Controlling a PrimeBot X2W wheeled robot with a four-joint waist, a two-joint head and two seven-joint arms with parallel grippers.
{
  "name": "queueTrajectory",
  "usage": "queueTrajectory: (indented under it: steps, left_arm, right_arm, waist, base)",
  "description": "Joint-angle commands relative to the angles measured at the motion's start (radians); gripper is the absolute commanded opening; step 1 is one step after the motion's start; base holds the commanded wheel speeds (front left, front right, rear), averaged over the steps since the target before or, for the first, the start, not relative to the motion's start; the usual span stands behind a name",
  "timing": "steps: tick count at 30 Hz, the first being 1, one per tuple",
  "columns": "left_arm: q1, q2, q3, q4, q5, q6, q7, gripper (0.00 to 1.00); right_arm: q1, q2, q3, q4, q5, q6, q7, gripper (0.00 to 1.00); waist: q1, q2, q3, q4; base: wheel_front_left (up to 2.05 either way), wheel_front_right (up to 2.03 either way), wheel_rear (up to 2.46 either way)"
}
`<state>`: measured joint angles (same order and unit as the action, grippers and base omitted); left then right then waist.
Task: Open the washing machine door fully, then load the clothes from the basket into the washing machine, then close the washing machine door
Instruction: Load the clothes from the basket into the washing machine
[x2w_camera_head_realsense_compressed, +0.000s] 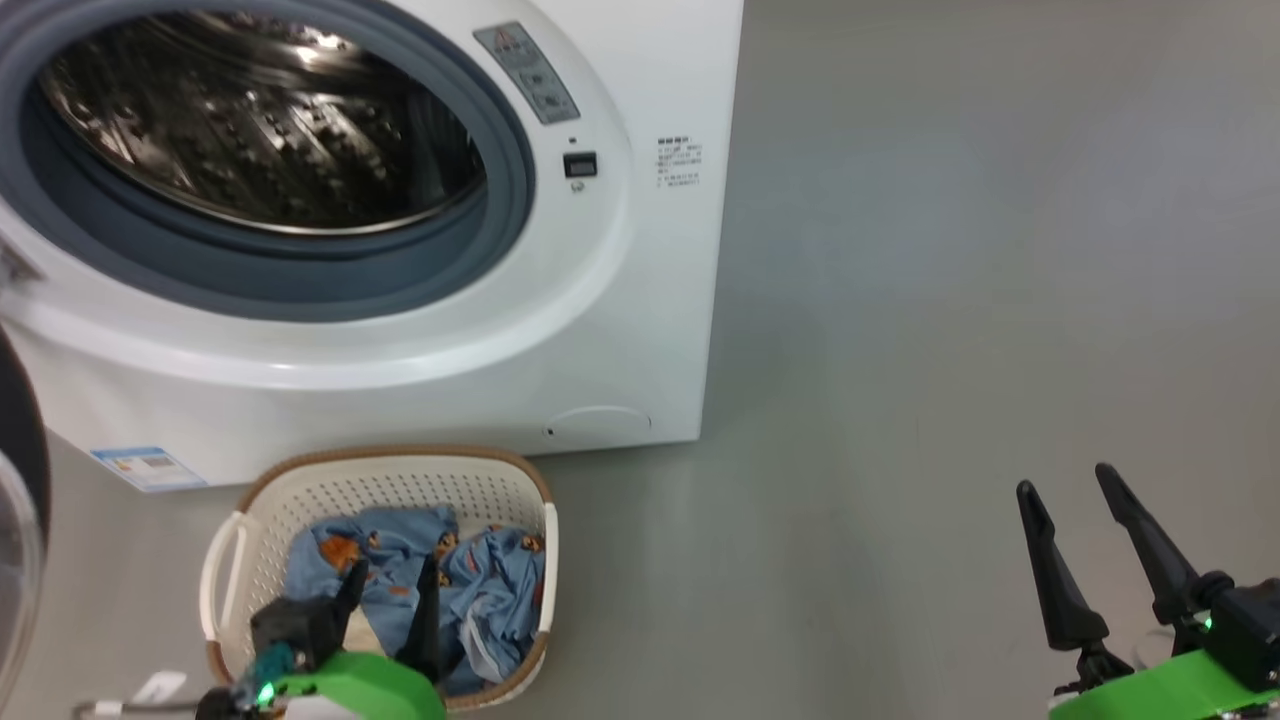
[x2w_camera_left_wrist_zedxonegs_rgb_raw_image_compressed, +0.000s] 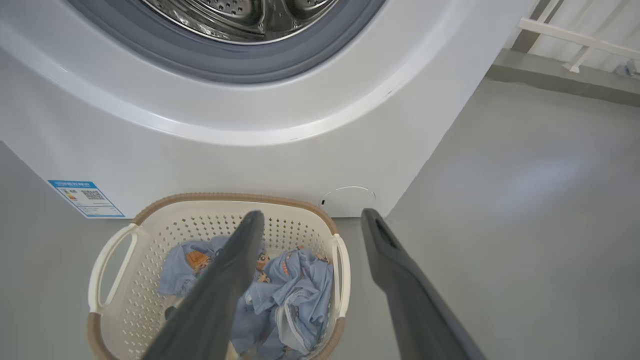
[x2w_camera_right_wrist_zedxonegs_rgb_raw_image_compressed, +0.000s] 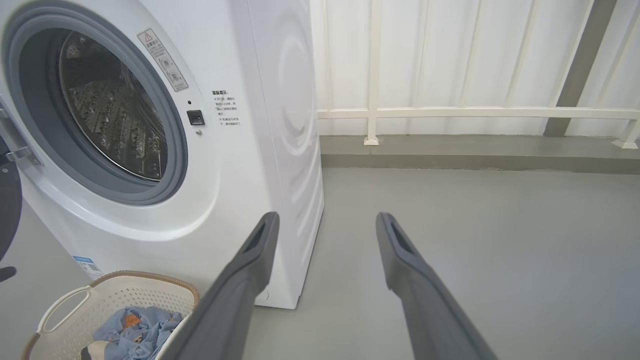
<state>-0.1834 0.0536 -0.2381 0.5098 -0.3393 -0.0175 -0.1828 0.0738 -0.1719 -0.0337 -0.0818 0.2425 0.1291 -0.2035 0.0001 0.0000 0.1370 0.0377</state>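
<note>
— While the door (x2w_camera_head_realsense_compressed: 20, 430) stands open at the left, where are the clothes (x2w_camera_head_realsense_compressed: 500, 590)?
— In the basket (x2w_camera_head_realsense_compressed: 400, 455) near the washing machine (x2w_camera_head_realsense_compressed: 640, 330); left gripper (x2w_camera_head_realsense_compressed: 392, 572) over them, jaws spread. Right gripper (x2w_camera_head_realsense_compressed: 1066, 482) spread too, far right.

The scene is lit brightly and evenly by soft, diffuse light, and only faint shadows are cast on the grey floor (x2w_camera_head_realsense_compressed: 950, 300). Hard glints are thrown off the steel drum (x2w_camera_head_realsense_compressed: 250, 120) of the washing machine (x2w_camera_head_realsense_compressed: 620, 330). Straight lines are bowed towards the borders of both wrist views, and the washing machine door (x2w_camera_head_realsense_compressed: 22, 440) is rendered soft at the head view's edge.
</note>
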Motion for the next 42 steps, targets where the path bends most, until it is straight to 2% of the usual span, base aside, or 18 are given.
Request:
queueTrajectory:
  steps: [1, 12, 24, 33, 42]
  left_arm:
    - [-0.046, 0.010, 0.026, 0.004, -0.009, -0.007, 0.000, 1.00]
    - [-0.358, -0.003, -0.024, 0.429, -0.109, -0.065, 0.066, 1.00]
    - [-0.559, -0.003, -0.021, 0.686, -0.220, -0.094, 0.097, 1.00]
    - [-0.636, 0.025, 0.008, 0.753, -0.251, -0.062, 0.096, 1.00]
    - [-0.706, 0.070, 0.022, 0.771, -0.262, 0.006, 0.082, 1.00]
  right_arm:
    - [-0.029, -0.022, 0.027, -0.029, 0.006, 0.002, -0.005, 1.00]
    - [-0.156, -0.051, 0.063, -0.020, 0.044, 0.002, -0.039, 1.00]
    - [-0.294, -0.064, 0.109, -0.006, 0.081, 0.002, -0.058, 1.00]
    - [-0.340, -0.064, 0.103, -0.038, 0.092, 0.002, -0.058, 1.00]
    - [-0.369, -0.069, 0.092, -0.070, 0.098, 0.002, -0.058, 1.00]
  waist:
    - [-0.0001, 0.0000, 0.066, -0.020]
    - [-0.0001, 0.0000, 0.264, -0.089]
    - [-0.0001, 0.0000, 0.458, -0.171]
    - [-0.0001, 0.0000, 0.581, -0.205]
    - [-0.0001, 0.0000, 0.690, -0.225]
  base:
    - [0.00, 0.00, 0.00]
    - [0.00, 0.00, 0.00]
    - [0.00, 0.00, 0.00]
    - [0.00, 0.00, 0.00]
    - [0.00, 0.00, 0.00]
